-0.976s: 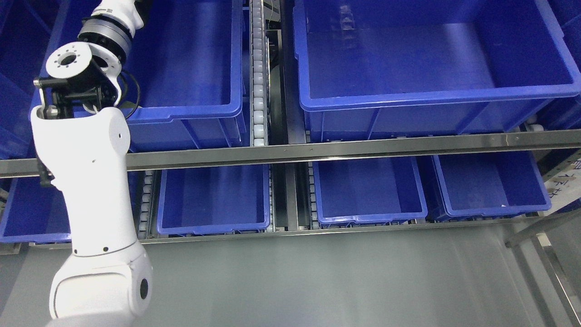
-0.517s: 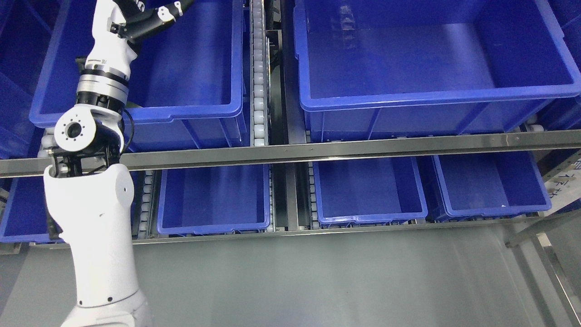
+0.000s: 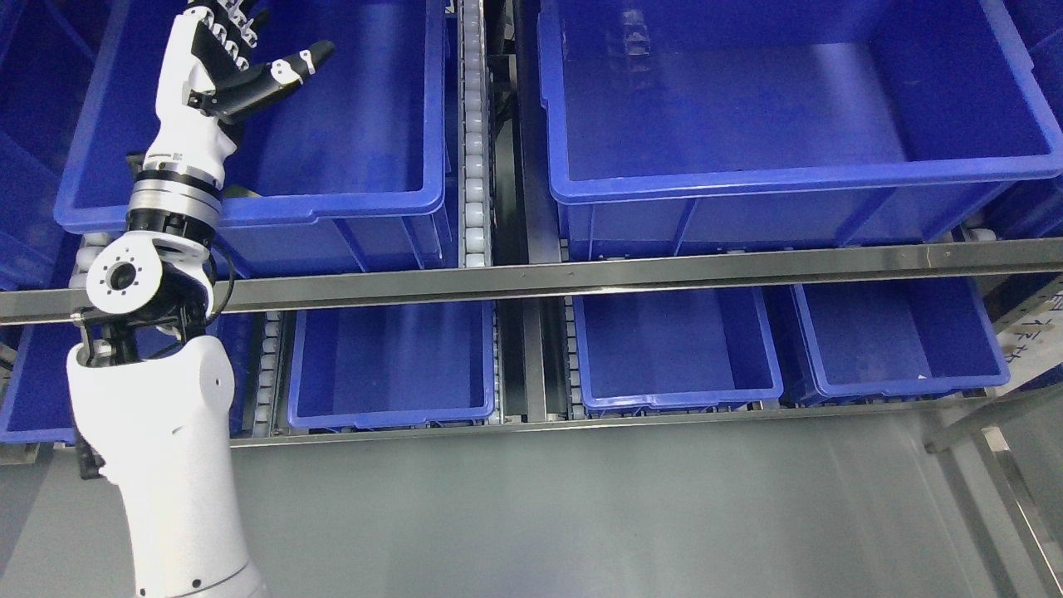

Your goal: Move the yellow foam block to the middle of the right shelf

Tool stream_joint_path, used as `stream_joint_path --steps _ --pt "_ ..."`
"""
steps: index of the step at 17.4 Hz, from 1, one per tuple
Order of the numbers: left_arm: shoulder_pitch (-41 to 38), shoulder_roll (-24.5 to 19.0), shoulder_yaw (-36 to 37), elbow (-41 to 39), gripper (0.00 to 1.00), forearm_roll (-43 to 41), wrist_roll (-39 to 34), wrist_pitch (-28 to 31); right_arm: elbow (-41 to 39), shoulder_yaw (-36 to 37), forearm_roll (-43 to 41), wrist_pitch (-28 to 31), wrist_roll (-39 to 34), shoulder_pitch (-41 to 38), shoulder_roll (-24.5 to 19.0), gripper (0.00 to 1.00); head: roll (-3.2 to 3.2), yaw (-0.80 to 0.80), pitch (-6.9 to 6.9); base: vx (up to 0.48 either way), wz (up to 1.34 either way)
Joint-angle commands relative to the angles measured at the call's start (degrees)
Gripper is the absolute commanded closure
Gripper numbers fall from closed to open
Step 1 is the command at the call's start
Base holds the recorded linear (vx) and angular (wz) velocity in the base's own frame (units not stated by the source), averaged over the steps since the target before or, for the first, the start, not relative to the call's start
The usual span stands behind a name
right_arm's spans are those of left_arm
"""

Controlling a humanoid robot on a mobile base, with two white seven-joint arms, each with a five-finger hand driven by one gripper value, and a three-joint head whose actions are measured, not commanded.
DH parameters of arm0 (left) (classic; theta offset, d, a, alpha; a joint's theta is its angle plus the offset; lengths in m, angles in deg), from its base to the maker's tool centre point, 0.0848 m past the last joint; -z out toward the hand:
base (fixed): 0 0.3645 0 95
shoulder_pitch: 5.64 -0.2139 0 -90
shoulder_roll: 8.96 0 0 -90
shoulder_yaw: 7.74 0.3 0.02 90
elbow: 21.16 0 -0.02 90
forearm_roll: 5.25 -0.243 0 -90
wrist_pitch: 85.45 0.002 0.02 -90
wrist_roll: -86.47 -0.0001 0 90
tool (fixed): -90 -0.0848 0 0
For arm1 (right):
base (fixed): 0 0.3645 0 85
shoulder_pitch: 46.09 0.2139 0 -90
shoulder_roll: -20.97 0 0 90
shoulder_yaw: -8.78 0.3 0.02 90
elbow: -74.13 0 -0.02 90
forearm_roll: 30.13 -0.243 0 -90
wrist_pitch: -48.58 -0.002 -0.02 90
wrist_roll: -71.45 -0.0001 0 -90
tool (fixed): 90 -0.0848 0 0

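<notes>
Blue bins on a steel rack, two tiers in view, grey floor (image 3: 581, 515) below. Upper tier: one large bin at left (image 3: 349, 199), one large bin at right (image 3: 797, 178). Lower tier: smaller bins behind the front rail (image 3: 631, 272), roller track (image 3: 472, 133) between the upper bins.

Left hand (image 3: 228, 62): raised over the upper left bin, fingers spread, thumb extended toward the right, nothing held. Right hand: out of view.

Yellow foam block: a small part visible beside the left wrist, at the front of the upper left bin. All other visible bin floors bare; part of the upper left bin hidden behind the left arm (image 3: 166, 432). Not yet moved to the right shelf.

Expected handling, judged from the task wording only:
- Light; little grip force needed.
- Soft and compressible; excess squeeze likely to deform and skew.
- Surface probably grippy rather than slippery; low slip risk.
- Not fragile; tolerant of a short drop.

Recommended hold: opposing flat faces, thumb against fingers, near mid-height, pressure just enough to dent slightly. Corners and edges to be avoided.
</notes>
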Motion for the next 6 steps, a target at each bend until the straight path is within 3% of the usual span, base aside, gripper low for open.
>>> stream_joint_path --steps 1,6 --pt "-0.7 -1.0 -1.6 -2.2 0.00 0.0 -0.2 0.3 -1.0 0.0 0.0 0.0 0.0 0.2 1.0 0.00 0.00 0.00 0.00 0.000 0.00" --pt "-0.6 -1.0 -1.7 -2.2 0.00 0.0 -0.1 0.3 -1.0 0.0 0.0 0.0 0.0 0.1 1.0 0.00 0.00 0.00 0.00 0.000 0.00"
